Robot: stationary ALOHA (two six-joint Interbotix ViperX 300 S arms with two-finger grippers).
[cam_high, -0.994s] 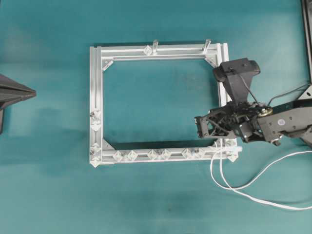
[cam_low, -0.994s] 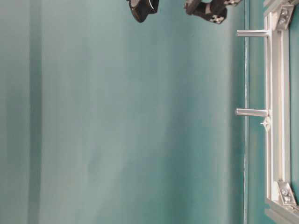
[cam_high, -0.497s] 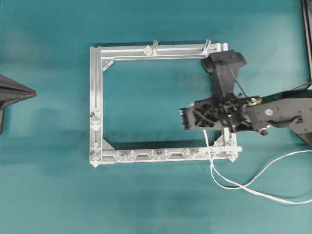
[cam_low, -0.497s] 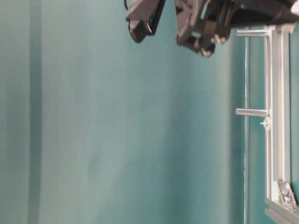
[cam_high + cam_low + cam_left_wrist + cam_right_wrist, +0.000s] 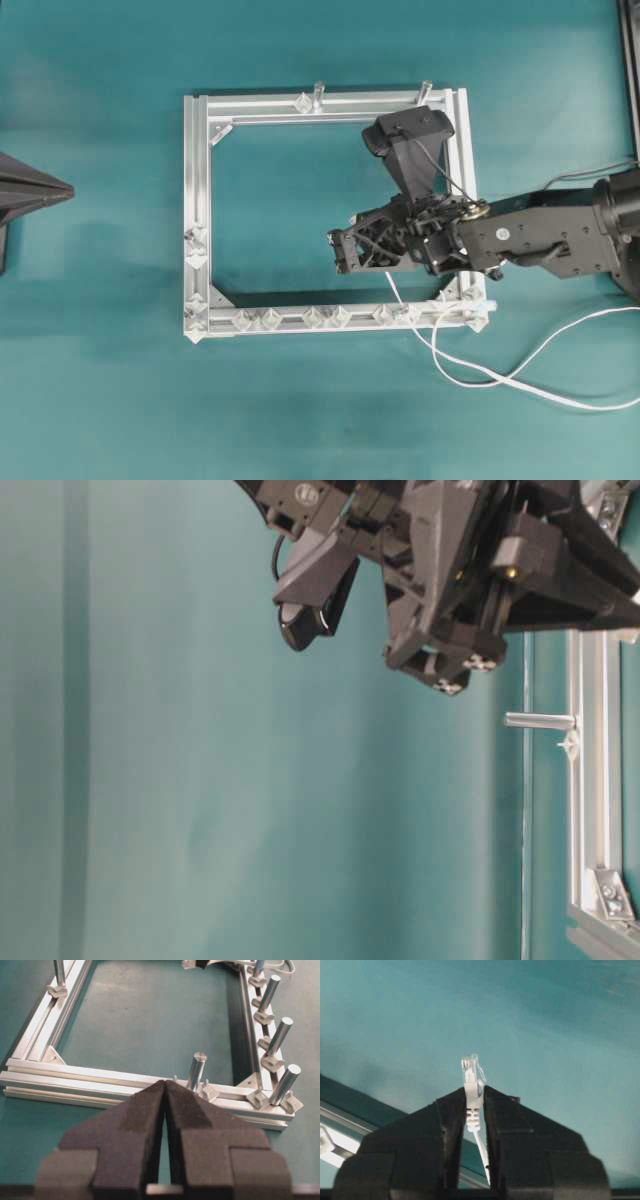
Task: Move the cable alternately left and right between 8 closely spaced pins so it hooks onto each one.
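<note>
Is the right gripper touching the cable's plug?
Touching. The right wrist view shows the right gripper with both pads pressed against the cable just behind its plug, no gap.

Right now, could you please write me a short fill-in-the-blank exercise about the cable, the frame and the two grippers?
1. The right gripper is shut on the plug end of the ____.
2. The left gripper holds ____.
3. In the overhead view, the cable crosses the frame's ____ rail near its right corner.
4. In the overhead view, the right gripper hangs over the ____ of the frame.

Missing words: cable; nothing; bottom; inside
</note>
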